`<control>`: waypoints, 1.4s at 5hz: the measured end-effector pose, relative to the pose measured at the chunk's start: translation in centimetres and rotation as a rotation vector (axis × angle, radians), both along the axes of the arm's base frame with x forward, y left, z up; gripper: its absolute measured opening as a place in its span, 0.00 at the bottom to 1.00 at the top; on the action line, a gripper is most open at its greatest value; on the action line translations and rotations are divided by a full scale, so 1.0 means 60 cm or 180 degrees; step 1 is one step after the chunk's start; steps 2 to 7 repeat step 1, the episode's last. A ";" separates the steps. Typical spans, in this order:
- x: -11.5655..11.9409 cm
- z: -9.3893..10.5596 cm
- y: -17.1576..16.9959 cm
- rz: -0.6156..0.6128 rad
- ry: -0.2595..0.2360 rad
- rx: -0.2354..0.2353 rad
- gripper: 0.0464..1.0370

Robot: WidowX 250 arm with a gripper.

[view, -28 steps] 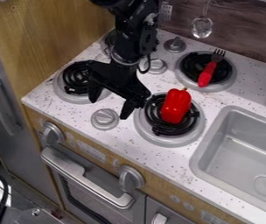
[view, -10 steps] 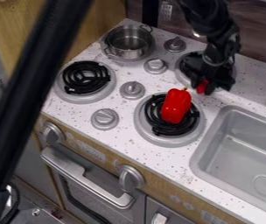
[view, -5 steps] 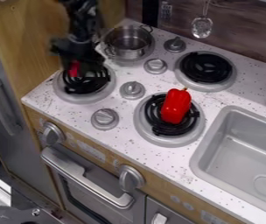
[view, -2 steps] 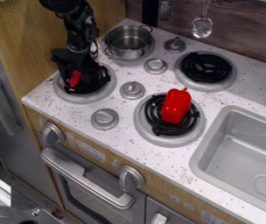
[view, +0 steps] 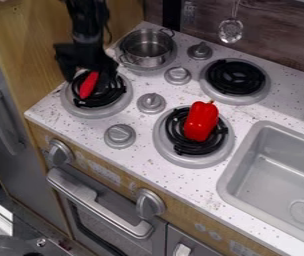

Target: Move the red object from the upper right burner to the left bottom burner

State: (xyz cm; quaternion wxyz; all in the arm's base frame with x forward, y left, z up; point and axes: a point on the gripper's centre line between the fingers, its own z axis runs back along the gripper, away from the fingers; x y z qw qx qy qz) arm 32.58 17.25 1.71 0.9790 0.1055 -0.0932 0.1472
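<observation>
A: Position of the slim red object [view: 88, 85]?

B: On the black coil of the left bottom burner [view: 96, 114], lying at a slant. Its upper end runs under the black two-finger gripper [view: 89, 80]; contact there cannot be determined.

A: Gripper state?

B: Fingers apart, one to each side of the object. Wrist above, pointing down. Inference: spread like this, they let the coil carry the weight, and a straight lift should clear the object.

A: Why this resting place?

B: It is the target named in the task. The source, the upper right burner [view: 235, 77], is diagonally across the stove. Placement judged essentially complete; withdrawal would be the remaining step. Risk: a finger brushing the object and rolling it on the uneven coil.

A: Other items?

B: Glossy red bell pepper [view: 201, 121] on the lower right coil, stem toward the back; also red, but not the item to be moved, in my judgement. Silver metal pot [view: 146, 48] on the upper left burner, beside the gripper, so a sideways exit looks riskier.

A: Surface and room?

B: White speckled counter [view: 181, 182], grey knobs between burners, grey sink [view: 281, 175] at right. Tan wood panel [view: 28, 50] at left, dark wood-grain wall behind, clear spoon [view: 231, 31] hanging there.
</observation>
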 end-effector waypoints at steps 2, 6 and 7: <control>-0.032 0.033 -0.023 -0.0009 0.0080 -0.0083 0.96; -0.032 0.033 -0.023 -0.0009 0.0080 -0.0083 0.96; -0.032 0.033 -0.023 -0.0009 0.0080 -0.0083 0.96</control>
